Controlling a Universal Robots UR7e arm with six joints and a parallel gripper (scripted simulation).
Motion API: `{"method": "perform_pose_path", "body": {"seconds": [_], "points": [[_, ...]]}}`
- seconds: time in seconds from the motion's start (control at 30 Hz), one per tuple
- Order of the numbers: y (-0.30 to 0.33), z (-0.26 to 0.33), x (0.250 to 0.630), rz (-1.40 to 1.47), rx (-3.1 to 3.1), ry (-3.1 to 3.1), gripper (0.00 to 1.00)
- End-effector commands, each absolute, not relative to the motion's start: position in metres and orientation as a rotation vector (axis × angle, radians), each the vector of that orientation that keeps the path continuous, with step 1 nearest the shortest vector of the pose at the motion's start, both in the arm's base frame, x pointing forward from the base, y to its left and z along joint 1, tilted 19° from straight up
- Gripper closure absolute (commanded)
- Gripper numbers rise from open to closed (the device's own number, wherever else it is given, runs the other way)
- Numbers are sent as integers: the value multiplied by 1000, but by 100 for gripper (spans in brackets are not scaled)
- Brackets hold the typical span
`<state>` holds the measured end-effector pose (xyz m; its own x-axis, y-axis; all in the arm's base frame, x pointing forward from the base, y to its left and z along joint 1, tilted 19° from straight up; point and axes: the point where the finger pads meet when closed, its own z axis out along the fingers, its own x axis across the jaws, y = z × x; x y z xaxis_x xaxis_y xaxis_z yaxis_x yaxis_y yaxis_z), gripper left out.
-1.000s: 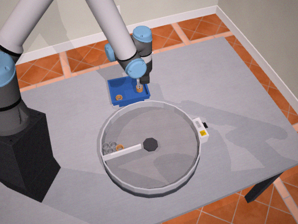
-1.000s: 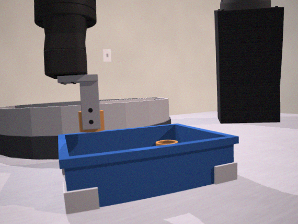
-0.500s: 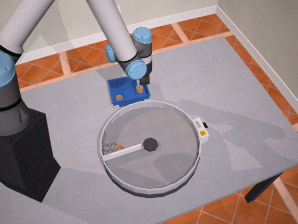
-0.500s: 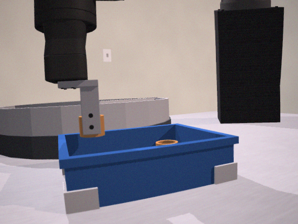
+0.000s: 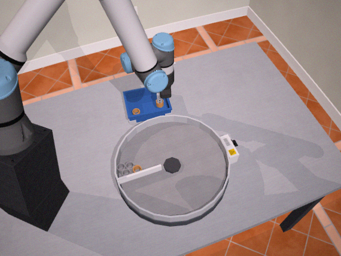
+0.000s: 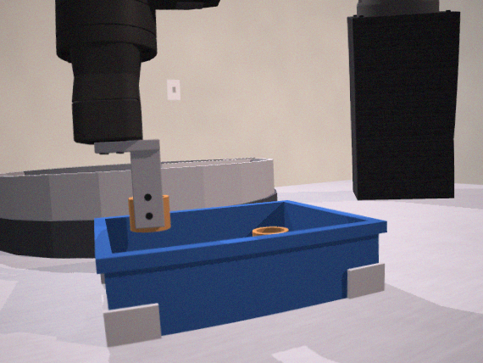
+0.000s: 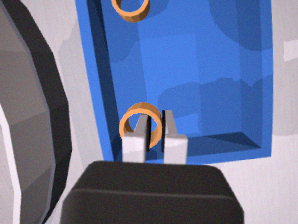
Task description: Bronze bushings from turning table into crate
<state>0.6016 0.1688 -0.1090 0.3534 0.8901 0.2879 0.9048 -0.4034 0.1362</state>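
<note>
My gripper (image 5: 160, 101) is shut on the wall of a bronze bushing (image 6: 149, 213) and holds it upright, partly lowered inside the blue crate (image 6: 237, 259), near one end. The held bushing also shows in the wrist view (image 7: 141, 125) between my fingers. A second bronze bushing (image 5: 136, 111) lies on the crate floor at the other end. On the turning table (image 5: 171, 165), one bronze bushing (image 5: 137, 168) sits next to three steel bushings (image 5: 125, 168), all pressed against a white bar (image 5: 139, 174) near the left rim.
The table's raised rim (image 6: 140, 178) stands close behind the crate. A white control box (image 5: 230, 148) sits on the table's right side. The arm's black base (image 5: 27, 173) stands at the left. White corner blocks (image 6: 132, 324) hold the crate.
</note>
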Motion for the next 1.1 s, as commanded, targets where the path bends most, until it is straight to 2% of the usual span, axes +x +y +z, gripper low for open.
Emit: {"method": "perform_pose_path", "body": {"seconds": [0.0, 1.07], "points": [[170, -113, 603, -497, -2546, -1690, 100], [173, -126, 607, -497, -2546, -1690, 100]]}}
